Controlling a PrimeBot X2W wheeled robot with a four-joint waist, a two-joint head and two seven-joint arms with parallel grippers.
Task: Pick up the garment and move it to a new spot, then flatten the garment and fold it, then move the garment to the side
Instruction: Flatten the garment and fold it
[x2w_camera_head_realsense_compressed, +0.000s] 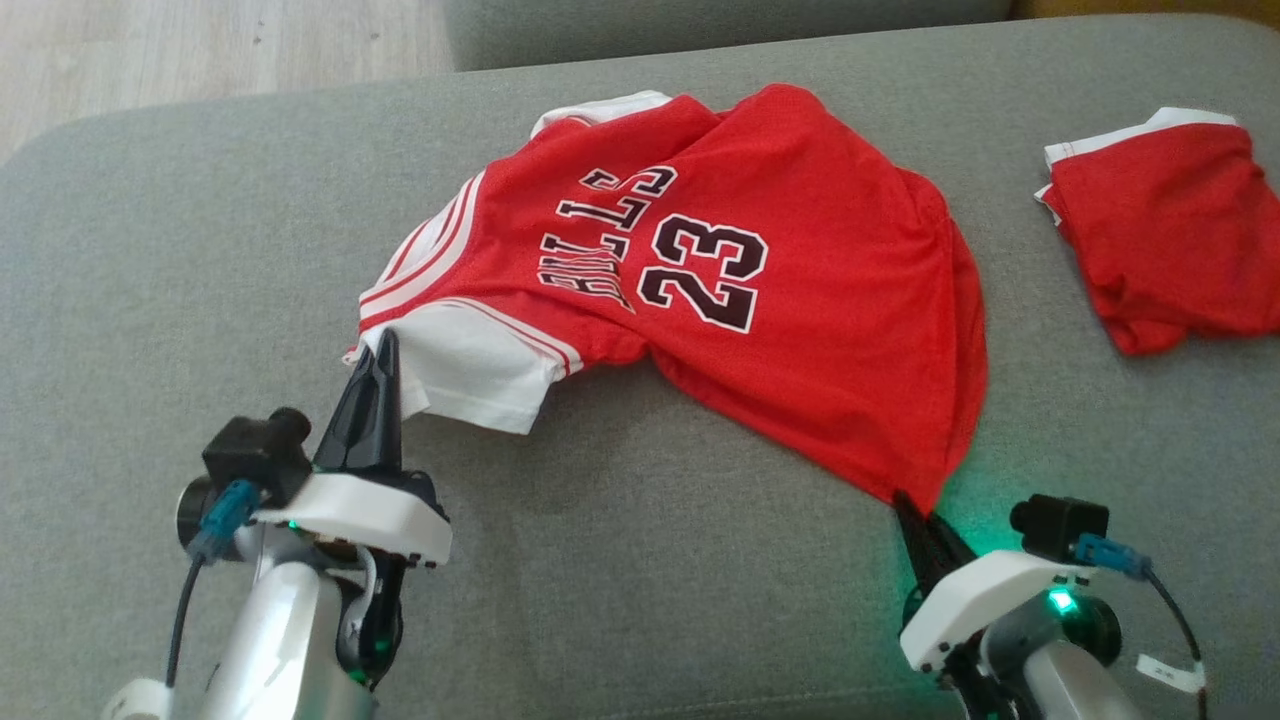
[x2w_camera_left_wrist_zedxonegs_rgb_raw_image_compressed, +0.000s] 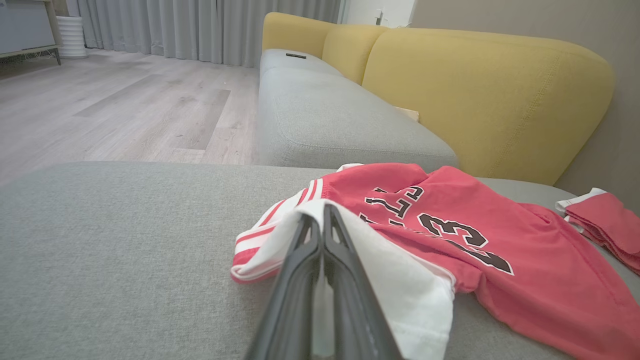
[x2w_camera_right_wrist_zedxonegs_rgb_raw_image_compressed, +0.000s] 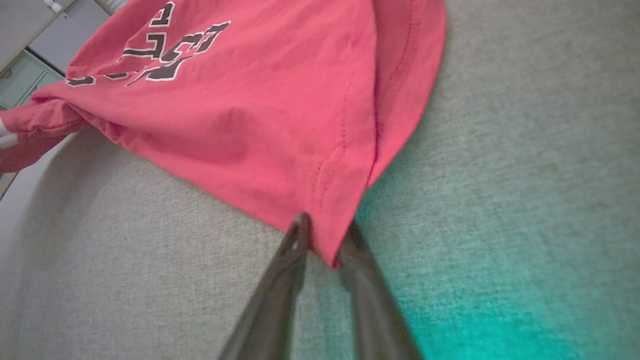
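Note:
The garment (x2w_camera_head_realsense_compressed: 820, 350) is a red jersey with white sleeves and the number 23, lying rumpled on the grey cushion (x2w_camera_head_realsense_compressed: 650, 560). My left gripper (x2w_camera_head_realsense_compressed: 385, 345) is shut on its white sleeve, at the garment's near left. In the left wrist view the white sleeve (x2w_camera_left_wrist_zedxonegs_rgb_raw_image_compressed: 400, 280) drapes over the closed fingers (x2w_camera_left_wrist_zedxonegs_rgb_raw_image_compressed: 295, 270), with the red body (x2w_camera_left_wrist_zedxonegs_rgb_raw_image_compressed: 550, 260) beyond. My right gripper (x2w_camera_head_realsense_compressed: 905, 500) is at the garment's near right hem corner. In the right wrist view the red hem corner (x2w_camera_right_wrist_zedxonegs_rgb_raw_image_compressed: 330, 250) hangs between its fingers (x2w_camera_right_wrist_zedxonegs_rgb_raw_image_compressed: 295, 250), which stand slightly apart.
A second red piece of clothing (x2w_camera_head_realsense_compressed: 1170, 240) lies folded at the cushion's far right. A yellow sofa back (x2w_camera_left_wrist_zedxonegs_rgb_raw_image_compressed: 475, 100) rises behind the seat. Wooden floor (x2w_camera_head_realsense_compressed: 200, 50) lies beyond the cushion's far left edge.

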